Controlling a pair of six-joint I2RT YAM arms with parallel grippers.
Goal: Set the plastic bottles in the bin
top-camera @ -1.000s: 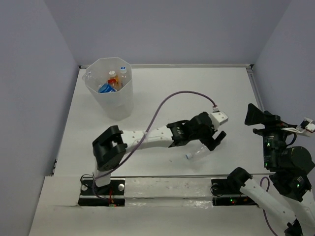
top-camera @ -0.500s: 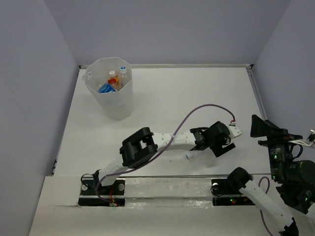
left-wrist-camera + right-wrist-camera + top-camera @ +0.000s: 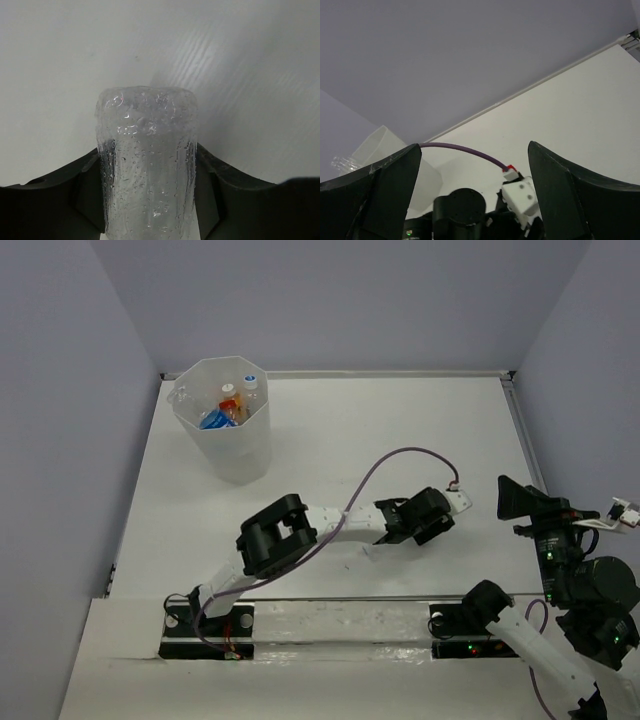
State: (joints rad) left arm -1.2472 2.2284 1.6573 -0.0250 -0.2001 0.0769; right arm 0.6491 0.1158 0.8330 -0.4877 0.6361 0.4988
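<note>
L gripper [image 3: 146,156] clamping clear bottle [image 3: 145,125], long axis across fingers

clear bottle [image 3: 147,165]: you hold transparent plastic, glossy, beaded all over with fine droplets. fingers [image 3: 82,200] of your left gripper [image 3: 405,535]: matt black plastic. table [image 3: 240,75]: white, smooth, faint streaked sheen. bin [image 3: 240,455]: translucent white plastic, faceted, satin. cable [image 3: 400,450]: purple, smooth sheath. walls [image 3: 340,300]: matt pale grey-lilac.

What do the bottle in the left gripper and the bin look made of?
Clear bottle: seemingly thin transparent plastic, glossy; the table shows through it and droplets bead its wall. Bin: likely white, slightly translucent plastic, matte; moulded faceted sides.
</note>
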